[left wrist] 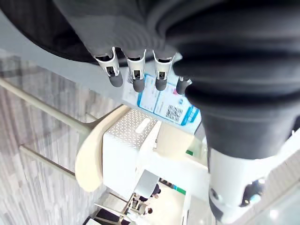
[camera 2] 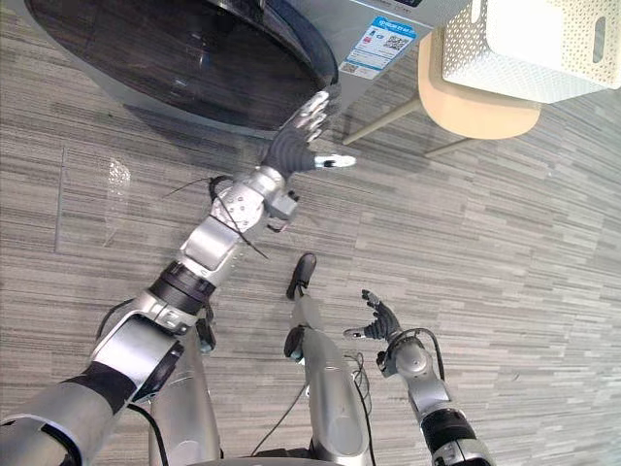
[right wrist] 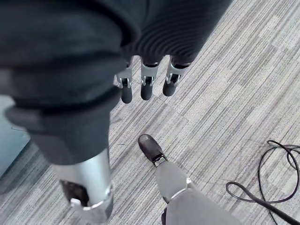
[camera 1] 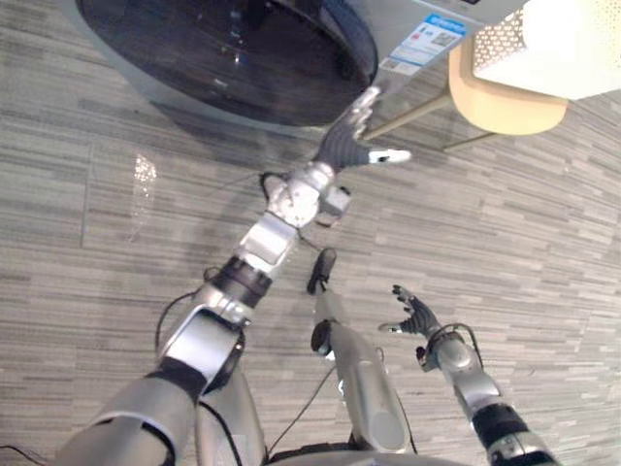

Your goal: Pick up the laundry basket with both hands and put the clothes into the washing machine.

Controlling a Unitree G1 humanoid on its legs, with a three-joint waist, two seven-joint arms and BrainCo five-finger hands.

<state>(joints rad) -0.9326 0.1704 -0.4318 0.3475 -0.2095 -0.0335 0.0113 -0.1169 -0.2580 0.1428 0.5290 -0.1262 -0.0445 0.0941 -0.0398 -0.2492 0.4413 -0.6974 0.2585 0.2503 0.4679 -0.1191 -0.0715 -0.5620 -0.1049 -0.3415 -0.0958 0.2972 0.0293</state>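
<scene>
A stool [camera 1: 509, 109] stands at about one o'clock in the left eye view, its round top a pale beige with a smooth, rounded edge. Two thin, light-coloured legs [camera 1: 412, 115] slant out from under it towards eight o'clock and meet the floor [camera 1: 524, 262]. The floor is grey, laid in long narrow strips streaked lighter and darker, running roughly from nine o'clock to three o'clock. A small bright patch of reflected light [camera 1: 144, 170] lies on it at about ten o'clock. In the left wrist view the stool shows edge-on, with its legs stretched across the same striped floor.
</scene>
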